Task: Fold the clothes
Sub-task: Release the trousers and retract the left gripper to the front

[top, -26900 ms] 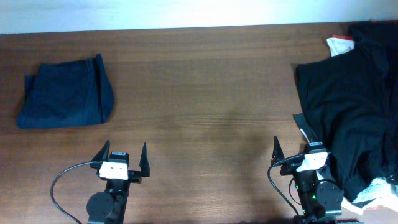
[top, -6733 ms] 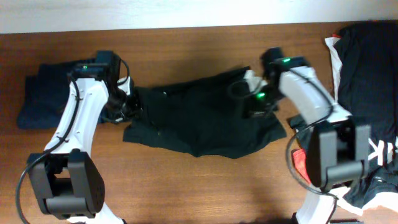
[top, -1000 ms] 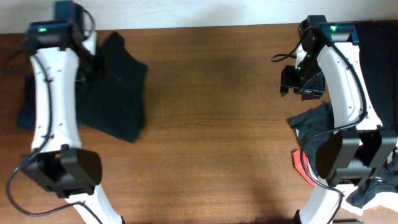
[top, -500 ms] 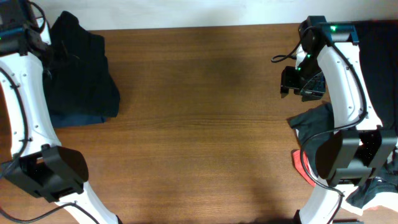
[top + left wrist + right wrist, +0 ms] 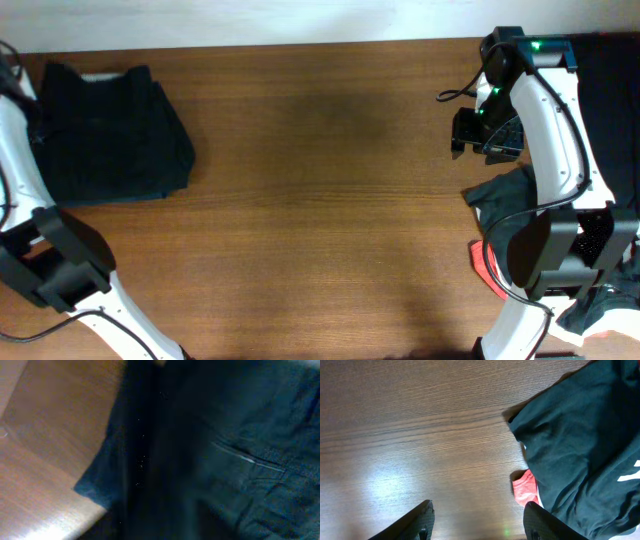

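A folded black garment (image 5: 110,125) lies at the far left of the table on top of a dark navy one (image 5: 150,192). My left arm (image 5: 12,150) stands at the table's left edge beside this stack. Its fingers are lost against dark cloth, and the left wrist view shows only blurred black fabric, navy fabric and part of the table. My right gripper (image 5: 480,525) is open and empty over bare wood, also seen overhead (image 5: 485,130). A pile of black clothes (image 5: 610,100) with a red bit (image 5: 525,487) and white lettering (image 5: 630,472) lies to its right.
The wooden table (image 5: 330,200) stretches between the left stack and the right pile. The pile's black edge (image 5: 580,445) reaches close to my right gripper's right finger. A pale wall runs along the table's far edge.
My left arm has swung further left and the black garment has settled flat onto the navy one. The right arm has also moved.
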Available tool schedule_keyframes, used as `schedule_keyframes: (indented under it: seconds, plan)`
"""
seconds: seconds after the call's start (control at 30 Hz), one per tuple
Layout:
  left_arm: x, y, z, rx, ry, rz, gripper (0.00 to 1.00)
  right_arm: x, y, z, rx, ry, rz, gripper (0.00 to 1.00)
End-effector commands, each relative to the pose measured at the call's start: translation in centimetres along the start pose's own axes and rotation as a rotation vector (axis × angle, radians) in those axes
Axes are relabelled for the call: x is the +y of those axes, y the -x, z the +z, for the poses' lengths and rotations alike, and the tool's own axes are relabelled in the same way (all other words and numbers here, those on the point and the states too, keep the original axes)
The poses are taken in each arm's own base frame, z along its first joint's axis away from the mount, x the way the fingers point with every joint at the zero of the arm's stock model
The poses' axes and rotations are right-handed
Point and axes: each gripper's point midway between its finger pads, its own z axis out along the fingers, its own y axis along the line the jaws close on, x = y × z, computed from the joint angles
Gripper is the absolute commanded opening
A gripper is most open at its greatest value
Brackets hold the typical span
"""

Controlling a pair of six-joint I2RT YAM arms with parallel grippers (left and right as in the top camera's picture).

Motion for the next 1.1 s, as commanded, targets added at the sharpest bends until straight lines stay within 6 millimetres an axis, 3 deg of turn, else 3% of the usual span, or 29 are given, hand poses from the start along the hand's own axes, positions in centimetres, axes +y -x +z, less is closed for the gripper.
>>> schedule_keyframes:
  seconds: [0.0, 0.13, 0.27, 0.4, 0.5, 0.57, 0.67, 0.77, 0.83, 0.97, 1.07]
  plan:
    - [2.6, 0.1, 0.4, -0.002, 0.024, -0.085, 0.99, -0.5, 0.2, -1.2, -0.039, -0.011, 0.000, 0.64]
    - [2.1, -0.1, 0.5, 0.008, -0.020, -0.089, 0.99, -0.5, 0.3, -1.2, -0.042, -0.010, -0.001, 0.73]
    - [-1.5, 0.0, 0.2, 0.009, -0.114, -0.049, 0.99, -0.4, 0.4, -1.2, -0.044, -0.007, -0.001, 0.88]
    - [-8.6, -0.9, -0.6, 0.018, -0.181, 0.076, 0.99, 0.6, 1.0, -1.0, -0.061, 0.051, -0.005, 0.99]
    - [-14.7, -2.5, -1.6, 0.030, -0.225, 0.191, 0.99, 2.2, 1.2, -0.9, -0.058, 0.138, -0.070, 0.99]
    - [-19.4, -5.2, -2.5, 0.072, -0.256, 0.294, 0.99, 2.8, 0.7, -0.6, -0.034, 0.174, -0.112, 0.99]
    - [-22.7, -10.1, -3.8, 0.193, -0.262, 0.406, 0.99, 2.5, -0.5, -0.3, 0.019, 0.166, -0.106, 0.99]
    - [-23.7, -14.8, -5.4, 0.337, -0.240, 0.494, 0.99, 2.2, -2.3, -0.4, 0.093, 0.155, -0.097, 0.99]
    - [-24.0, -17.0, -6.3, 0.402, -0.225, 0.536, 0.99, 2.1, -2.9, -0.4, 0.117, 0.152, -0.095, 0.99]
    - [-23.1, -19.5, -7.4, 0.507, -0.189, 0.573, 0.99, 2.4, -4.5, -0.1, 0.156, 0.180, -0.089, 0.99]
    - [-22.8, -20.4, -7.6, 0.539, -0.181, 0.554, 0.99, 1.3, -7.2, 0.7, 0.210, 0.143, -0.085, 0.99]
